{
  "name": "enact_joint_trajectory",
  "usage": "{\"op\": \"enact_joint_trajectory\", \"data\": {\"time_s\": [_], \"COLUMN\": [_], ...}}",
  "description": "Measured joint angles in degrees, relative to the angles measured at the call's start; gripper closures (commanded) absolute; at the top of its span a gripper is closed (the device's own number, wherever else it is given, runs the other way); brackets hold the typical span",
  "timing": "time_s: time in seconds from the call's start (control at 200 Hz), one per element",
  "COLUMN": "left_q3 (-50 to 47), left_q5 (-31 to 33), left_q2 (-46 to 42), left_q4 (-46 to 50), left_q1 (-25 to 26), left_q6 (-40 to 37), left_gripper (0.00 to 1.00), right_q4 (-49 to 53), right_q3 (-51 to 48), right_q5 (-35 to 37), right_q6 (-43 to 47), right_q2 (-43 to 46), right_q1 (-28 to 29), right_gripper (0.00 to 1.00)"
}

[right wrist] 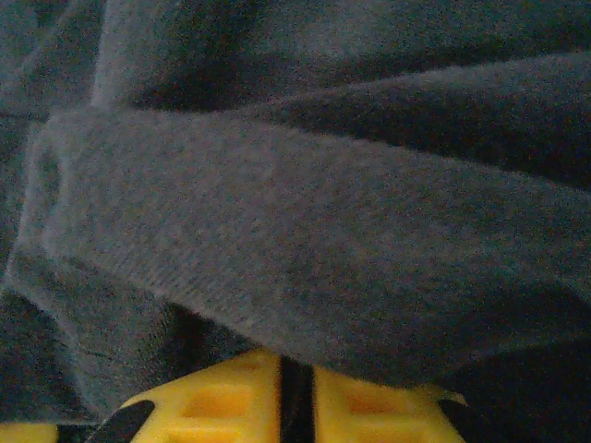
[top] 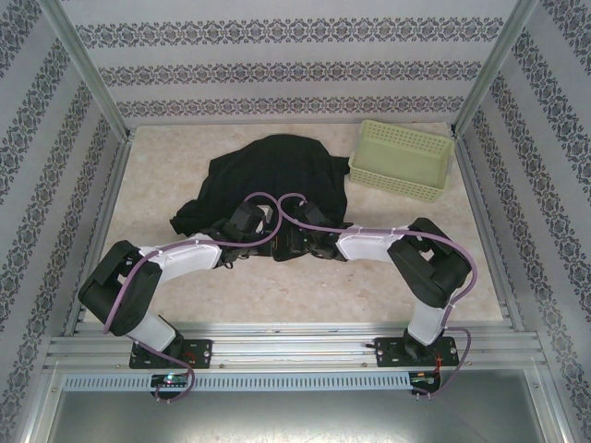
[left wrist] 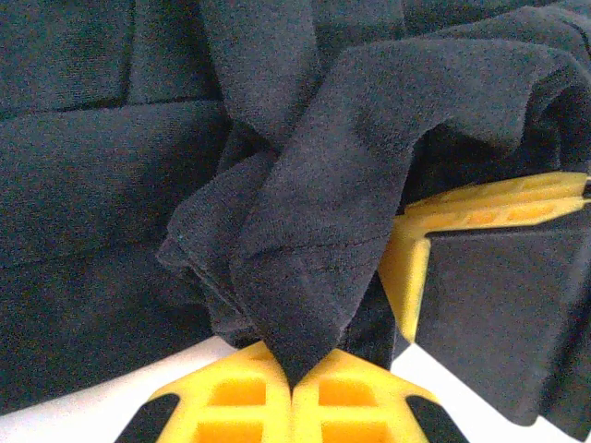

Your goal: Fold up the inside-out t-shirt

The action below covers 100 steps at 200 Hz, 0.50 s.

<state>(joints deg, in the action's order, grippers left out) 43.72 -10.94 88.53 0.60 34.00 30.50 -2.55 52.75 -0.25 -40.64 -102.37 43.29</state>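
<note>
The inside-out t-shirt (top: 272,175) lies crumpled on the worktop (top: 157,194), left of the pale green basket (top: 397,185). Both arms reach in to its near hem from the near side.

In the left wrist view, the left end effector (left wrist: 293,386) is pressed together, pinching a pointed tuck of black cloth that rises from between its yellow fingers. The right arm's yellow finger (left wrist: 489,208) sits just beside that tuck, half under a fold.

In the right wrist view, the right end effector (right wrist: 295,392) has its fingers nearly together, with a thin dark strip of cloth between them and a thick fold lying over the tips.

From above we see most of the shirt's outline, but the arms' wrists hide both grips.
</note>
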Motion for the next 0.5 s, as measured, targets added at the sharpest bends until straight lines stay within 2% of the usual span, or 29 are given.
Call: {"op": "enact_joint_trajectory", "data": {"time_s": [0.12, 0.26, 0.5], "left_q3": [0.00, 0.00, 0.37], "left_q5": [-0.02, -0.46, -2.40], "left_q2": [0.00, 0.00, -0.52], "left_q4": [0.00, 0.00, 0.02], "left_q1": [0.00, 0.00, 0.00], "left_q6": [0.00, -0.04, -1.75], "left_gripper": [0.95, 0.87, 0.52], "right_q4": [2.03, 4.15, 7.19], "right_q3": [-1.11, -6.12, -18.16], "right_q5": [2.56, 5.79, 10.80], "right_q6": [-0.37, -1.88, -9.03], "right_q2": [2.80, 10.23, 22.01], "right_q1": [0.74, 3.06, 6.38], "right_gripper": [1.00, 1.00, 1.00]}}
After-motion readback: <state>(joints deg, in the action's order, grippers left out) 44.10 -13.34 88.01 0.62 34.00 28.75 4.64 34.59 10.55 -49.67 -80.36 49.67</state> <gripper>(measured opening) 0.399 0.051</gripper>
